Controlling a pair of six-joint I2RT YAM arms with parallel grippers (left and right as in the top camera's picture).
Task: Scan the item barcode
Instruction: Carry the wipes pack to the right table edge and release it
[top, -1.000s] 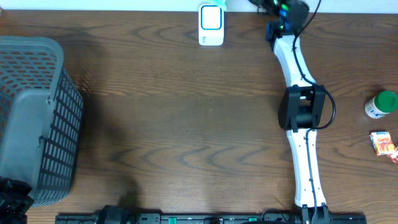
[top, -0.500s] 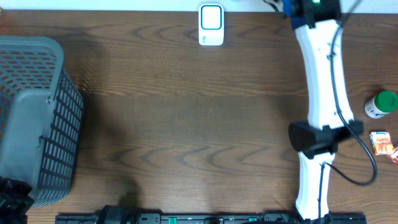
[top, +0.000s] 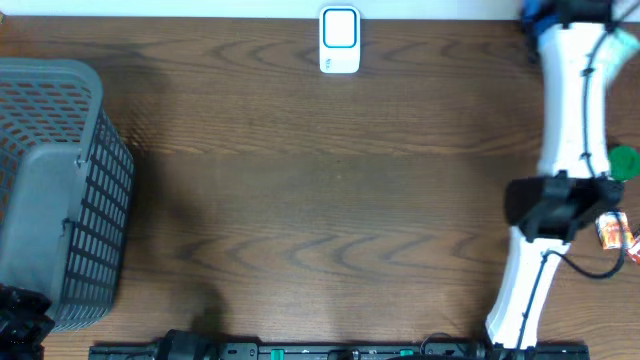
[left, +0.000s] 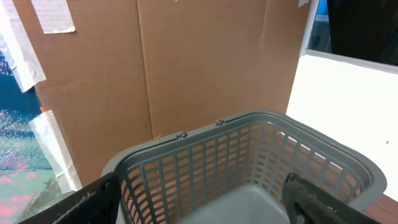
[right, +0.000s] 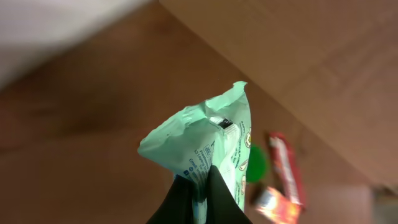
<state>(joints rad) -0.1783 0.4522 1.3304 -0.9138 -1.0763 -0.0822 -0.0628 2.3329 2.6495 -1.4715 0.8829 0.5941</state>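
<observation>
One green packet (right: 205, 146) sat clamped in the right gripper (right: 200, 180), well right of the scanner (top: 340, 40). It seemed light and floppy (crinkly film), best pinched at its sealed edge.

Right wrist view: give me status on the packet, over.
Right claw shut on green packet. Left claw open, facing grey basket. Scanner at far table edge, nothing in front of it.

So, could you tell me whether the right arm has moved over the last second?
Yes. In the overhead view the right arm has swung to the right, away from the scanner and over toward the bottle.
</observation>
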